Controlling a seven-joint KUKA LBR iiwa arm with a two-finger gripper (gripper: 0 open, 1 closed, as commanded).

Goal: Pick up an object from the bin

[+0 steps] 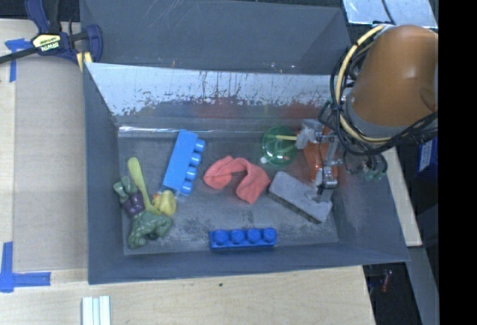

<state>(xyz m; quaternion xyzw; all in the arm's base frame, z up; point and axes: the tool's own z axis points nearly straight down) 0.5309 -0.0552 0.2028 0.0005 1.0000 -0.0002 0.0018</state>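
gripper [325,183] at right end of grey block [294,195], open or closed: can't tell. Green cup [277,149] just behind block, pink cloth [237,177] just left of it. Risk: block looks flat and wide, so grasp may slip or shove it into the cup

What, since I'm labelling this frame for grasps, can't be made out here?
- Camera view: the gripper covers the right end of the grey block; whether they touch cannot be told.
- Camera view: the orange-red thing beside the gripper is partly covered by it; its kind is unclear.
- Camera view: the heap of yellow, purple and green toys at the left overlaps; single shapes cannot be separated.
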